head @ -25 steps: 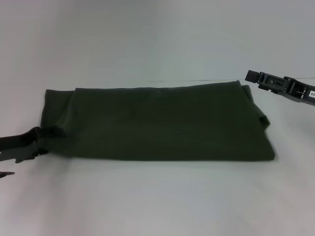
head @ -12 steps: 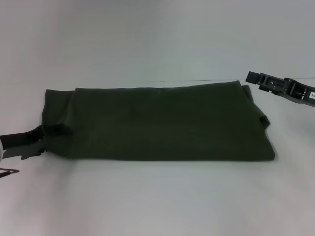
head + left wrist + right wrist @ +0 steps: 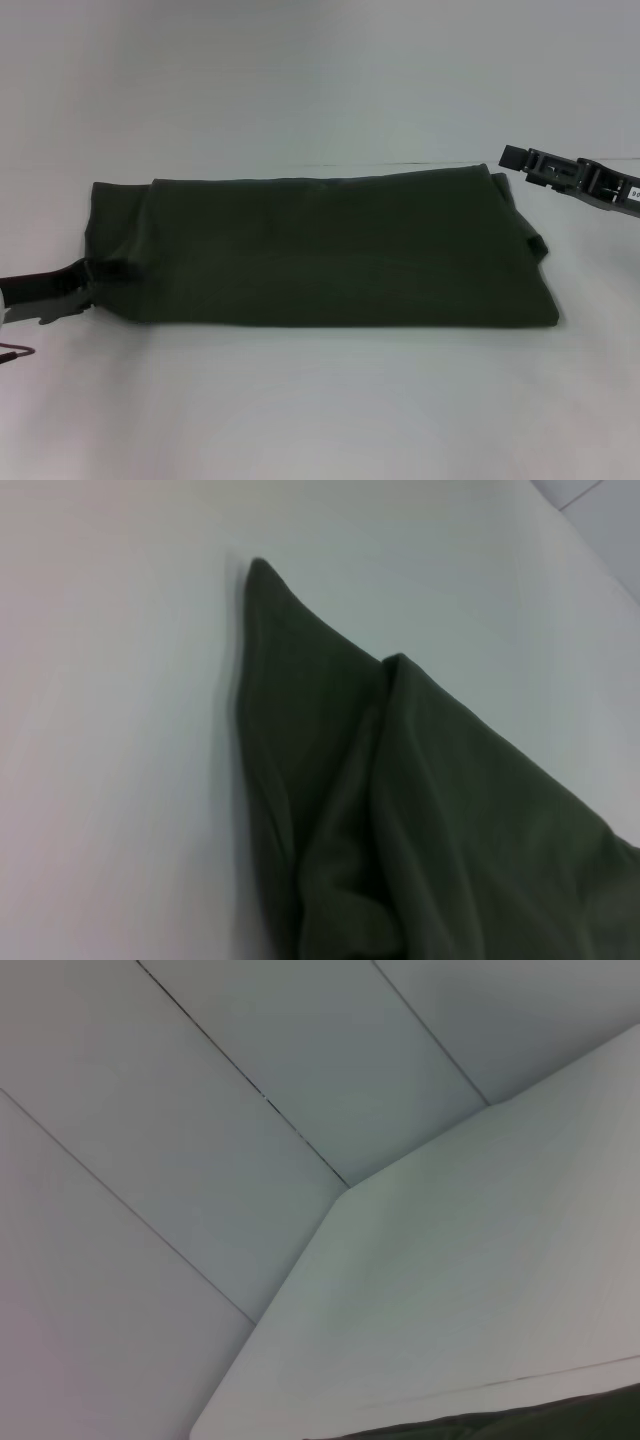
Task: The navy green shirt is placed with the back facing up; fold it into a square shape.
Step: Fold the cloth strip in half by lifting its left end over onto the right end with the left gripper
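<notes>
The navy green shirt (image 3: 320,250) lies flat on the white worktop (image 3: 320,400), folded into a long band that runs from the robot's left side to its right. Its plain back fabric is uppermost and no lettering shows. At the left end a lower layer sticks out a little beyond the upper one, and the near left corner is bunched into small wrinkles. At the right end a small flap of cloth pokes out past the folded edge.

The left gripper (image 3: 88,280) sits low at the worktop, right at that wrinkled near-left corner of the shirt. Its tip touches the cloth there and the fabric is puckered around it, but whether it is clenched on the cloth or released I cannot tell. In the left wrist view the shirt (image 3: 420,820) fills the near part of the picture, with one pointed corner lying flat on the worktop (image 3: 110,740) and a second layer folded over it.

The right gripper (image 3: 515,158) hangs above the worktop, just beyond the shirt's far right corner and clear of the cloth. Whether it is released or clenched cannot be told. In the right wrist view only a thin strip of the shirt (image 3: 560,1418) shows at the edge of the worktop (image 3: 470,1290).
</notes>
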Robot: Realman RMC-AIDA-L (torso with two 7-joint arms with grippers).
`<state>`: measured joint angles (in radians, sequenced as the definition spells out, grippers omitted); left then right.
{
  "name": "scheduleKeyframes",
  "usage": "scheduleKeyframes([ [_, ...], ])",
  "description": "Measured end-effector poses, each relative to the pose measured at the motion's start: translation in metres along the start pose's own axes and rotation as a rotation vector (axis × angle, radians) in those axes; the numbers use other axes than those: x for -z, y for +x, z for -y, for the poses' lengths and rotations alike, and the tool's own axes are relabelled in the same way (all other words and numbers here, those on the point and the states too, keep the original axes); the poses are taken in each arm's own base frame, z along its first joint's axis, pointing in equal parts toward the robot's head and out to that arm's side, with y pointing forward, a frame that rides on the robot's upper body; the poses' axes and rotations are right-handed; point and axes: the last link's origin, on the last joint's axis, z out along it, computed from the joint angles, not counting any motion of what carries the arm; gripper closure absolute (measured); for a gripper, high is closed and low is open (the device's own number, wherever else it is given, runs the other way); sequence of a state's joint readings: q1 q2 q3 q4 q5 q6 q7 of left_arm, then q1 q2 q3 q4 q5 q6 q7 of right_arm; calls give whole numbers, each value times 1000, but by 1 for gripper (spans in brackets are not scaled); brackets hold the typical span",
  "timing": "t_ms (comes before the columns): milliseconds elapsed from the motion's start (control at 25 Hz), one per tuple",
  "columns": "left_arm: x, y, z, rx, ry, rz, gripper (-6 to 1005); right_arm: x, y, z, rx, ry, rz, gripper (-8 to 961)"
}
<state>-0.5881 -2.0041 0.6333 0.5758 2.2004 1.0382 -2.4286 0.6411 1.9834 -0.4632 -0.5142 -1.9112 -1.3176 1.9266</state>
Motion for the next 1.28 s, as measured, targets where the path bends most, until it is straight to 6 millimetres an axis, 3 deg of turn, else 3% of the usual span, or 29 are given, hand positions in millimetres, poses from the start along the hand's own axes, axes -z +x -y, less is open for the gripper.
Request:
scheduleKeyframes([
  [520,5,0,11,-32,36,-27,587,-1,1,0,-3,-2,-1,38],
  [960,9,-4,16,-17,36,-29,967,-1,3,0,-1,-2,-2,38],
  [1280,36,-11,43,38,63,-90,967,-7,4,-4,-13,-17,15,38],
])
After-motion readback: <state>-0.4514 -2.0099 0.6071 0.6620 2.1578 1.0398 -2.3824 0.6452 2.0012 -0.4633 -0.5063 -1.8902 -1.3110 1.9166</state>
